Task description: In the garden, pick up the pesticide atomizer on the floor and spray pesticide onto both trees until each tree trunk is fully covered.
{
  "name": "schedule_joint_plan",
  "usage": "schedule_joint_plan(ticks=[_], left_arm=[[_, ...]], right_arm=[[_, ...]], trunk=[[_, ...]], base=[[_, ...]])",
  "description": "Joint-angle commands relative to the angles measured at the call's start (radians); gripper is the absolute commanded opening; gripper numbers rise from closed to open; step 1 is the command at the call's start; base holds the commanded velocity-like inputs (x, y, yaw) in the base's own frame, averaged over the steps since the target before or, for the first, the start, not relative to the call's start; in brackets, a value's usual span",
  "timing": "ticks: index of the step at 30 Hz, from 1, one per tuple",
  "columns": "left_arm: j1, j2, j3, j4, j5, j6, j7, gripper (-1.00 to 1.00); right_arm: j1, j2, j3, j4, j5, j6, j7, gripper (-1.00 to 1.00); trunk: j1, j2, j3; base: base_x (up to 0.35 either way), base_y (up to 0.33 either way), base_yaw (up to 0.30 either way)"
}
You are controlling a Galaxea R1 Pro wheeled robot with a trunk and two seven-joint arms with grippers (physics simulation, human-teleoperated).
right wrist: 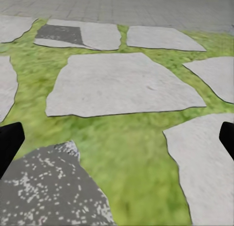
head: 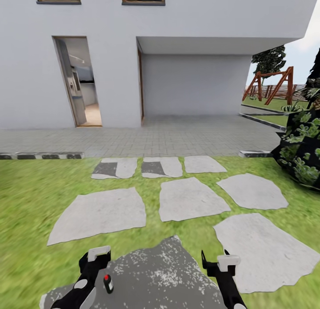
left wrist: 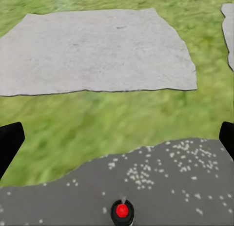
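Observation:
The pesticide atomizer (head: 107,283) stands upright on a dark speckled stepping stone (head: 164,273) right in front of me, its red dot facing up. In the left wrist view its red-dotted cap (left wrist: 122,212) sits low between the two spread fingers (left wrist: 9,141), apart from both. My left gripper (head: 95,258) hangs open just above and beside it, holding nothing. My right gripper (head: 218,263) is open and empty over the stone's right edge and the grass (right wrist: 131,153). The tree trunks are out of view.
Pale stepping stones (head: 102,211) cross the lawn toward a paved patio (head: 146,138) and a white house with an open door (head: 82,85). A broad-leaved dark shrub (head: 304,153) stands at the right. Far right are a wooden swing frame (head: 271,85) and a distant dark tree crown (head: 269,60).

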Motion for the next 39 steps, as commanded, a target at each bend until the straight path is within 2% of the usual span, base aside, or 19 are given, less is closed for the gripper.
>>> schedule_joint_plan(ticks=[1, 10, 21, 28, 39], left_arm=[[0.000, 0.000, 0.000, 0.000, 0.000, 0.000, -0.001, 1.00], [0.000, 0.000, 0.000, -0.001, 0.000, 0.000, -0.002, 1.00], [0.000, 0.002, 0.000, -0.001, -0.001, 0.000, -0.003, 1.00], [0.000, 0.009, 0.000, -0.001, 0.000, 0.000, -0.003, 1.00], [0.000, 0.011, 0.000, -0.001, -0.001, 0.001, -0.003, 1.00]], right_arm=[[0.000, 0.000, 0.000, 0.000, 0.000, 0.000, 0.000, 1.00], [0.000, 0.001, 0.000, 0.007, 0.000, 0.000, 0.000, 1.00], [0.000, 0.002, 0.000, 0.009, 0.000, 0.000, -0.001, 1.00], [0.000, 0.002, 0.000, 0.008, 0.000, 0.000, -0.002, 1.00], [0.000, 0.002, 0.000, 0.008, -0.001, 0.000, -0.003, 1.00]], trunk=[[0.000, 0.000, 0.000], [0.000, 0.000, 0.000], [0.000, 0.000, 0.000], [0.000, 0.000, 0.000], [0.042, -0.077, -0.047]], base=[[0.049, 0.059, 0.000], [0.010, 0.022, -0.003], [0.000, 0.184, -0.248], [0.000, 0.012, -0.060], [0.000, 0.000, -0.001]])
